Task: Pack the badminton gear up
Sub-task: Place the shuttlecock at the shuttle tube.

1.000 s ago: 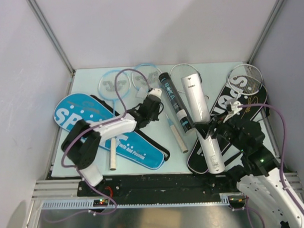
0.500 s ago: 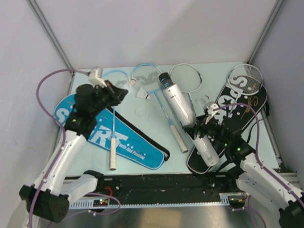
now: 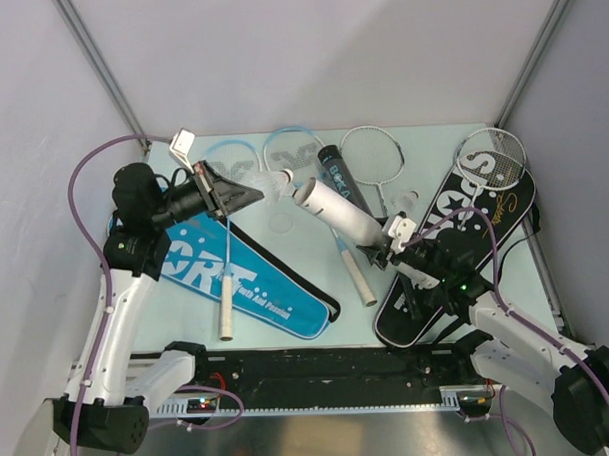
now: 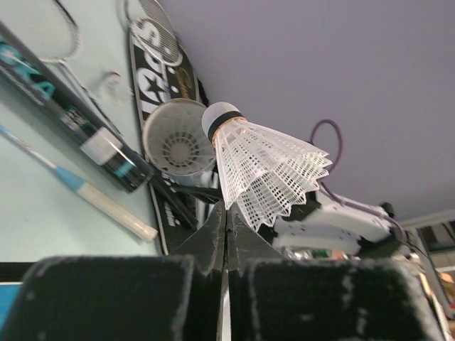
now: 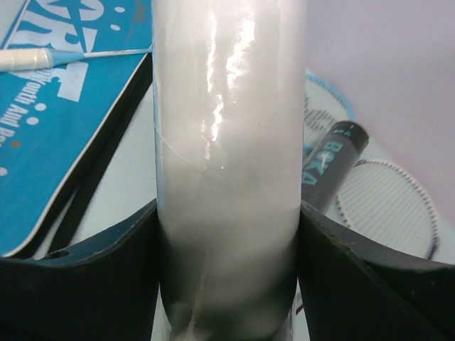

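Observation:
My left gripper (image 3: 251, 195) is shut on the skirt edge of a white plastic shuttlecock (image 3: 276, 185), held in the air with its cork toward the open mouth of the white tube (image 3: 336, 212). In the left wrist view the shuttlecock (image 4: 264, 170) sticks up from the closed fingertips (image 4: 217, 231), just right of the tube's mouth (image 4: 178, 138). My right gripper (image 3: 387, 247) holds the white tube (image 5: 227, 135), which is tilted up and to the left. The black tube (image 3: 339, 173) lies behind it.
The blue cover (image 3: 241, 278) lies at front left with a racket handle (image 3: 225, 306) on it. The black SPORT cover (image 3: 463, 232) lies under the right arm. Light-blue rackets (image 3: 294, 148) and silver rackets (image 3: 492, 151) lie along the back. Grey walls enclose the table.
The left gripper now holds the shuttlecock off the table, near the tube's mouth. The right gripper has tilted the white tube's open end up and left.

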Motion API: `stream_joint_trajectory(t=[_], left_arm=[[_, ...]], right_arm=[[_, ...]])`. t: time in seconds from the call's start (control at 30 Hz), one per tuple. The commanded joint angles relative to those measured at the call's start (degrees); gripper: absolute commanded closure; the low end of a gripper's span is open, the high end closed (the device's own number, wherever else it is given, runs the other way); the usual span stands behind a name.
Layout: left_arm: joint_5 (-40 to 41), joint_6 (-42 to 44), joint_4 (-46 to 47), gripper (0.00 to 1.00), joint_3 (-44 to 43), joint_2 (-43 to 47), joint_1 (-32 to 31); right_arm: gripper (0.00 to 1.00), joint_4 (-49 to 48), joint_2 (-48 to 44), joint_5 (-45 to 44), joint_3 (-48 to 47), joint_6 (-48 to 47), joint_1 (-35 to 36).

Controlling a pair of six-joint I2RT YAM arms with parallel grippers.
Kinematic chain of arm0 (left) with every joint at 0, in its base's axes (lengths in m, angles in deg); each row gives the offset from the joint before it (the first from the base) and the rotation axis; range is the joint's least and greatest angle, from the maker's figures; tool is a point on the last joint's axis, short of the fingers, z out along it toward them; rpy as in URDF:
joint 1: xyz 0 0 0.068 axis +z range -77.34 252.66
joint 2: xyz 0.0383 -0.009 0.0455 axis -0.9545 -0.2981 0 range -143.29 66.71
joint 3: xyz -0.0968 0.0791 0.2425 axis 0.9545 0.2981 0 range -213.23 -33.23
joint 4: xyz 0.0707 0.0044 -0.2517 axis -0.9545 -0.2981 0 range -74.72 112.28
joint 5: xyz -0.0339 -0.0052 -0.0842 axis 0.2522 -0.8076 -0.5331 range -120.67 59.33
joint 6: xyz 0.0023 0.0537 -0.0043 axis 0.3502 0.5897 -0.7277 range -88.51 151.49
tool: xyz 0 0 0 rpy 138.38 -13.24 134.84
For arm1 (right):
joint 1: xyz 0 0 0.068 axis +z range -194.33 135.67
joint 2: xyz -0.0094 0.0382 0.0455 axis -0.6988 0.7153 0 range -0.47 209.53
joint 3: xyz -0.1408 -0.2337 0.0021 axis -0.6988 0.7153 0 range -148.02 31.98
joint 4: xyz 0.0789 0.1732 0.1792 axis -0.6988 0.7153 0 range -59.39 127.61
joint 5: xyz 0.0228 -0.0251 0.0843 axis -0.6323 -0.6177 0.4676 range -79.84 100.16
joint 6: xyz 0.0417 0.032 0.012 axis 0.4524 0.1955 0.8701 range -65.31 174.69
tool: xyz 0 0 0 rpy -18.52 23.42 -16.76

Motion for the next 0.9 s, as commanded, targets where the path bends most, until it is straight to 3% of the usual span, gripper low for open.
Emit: stream_joint_trajectory(t=[0.0, 0.87], left_arm=[[-7.95, -6.4, 0.07, 1.0, -2.55, 0.75, 0.2], [-6.69, -13.29, 0.72, 1.0, 0.18, 0.61, -8.21]], right_arm=[[0.49, -6.56, -1.66, 1.54, -2.96, -10.54, 0.16], [0.51, -7.23, -8.66, 7.76, -2.37, -14.47, -1.18]])
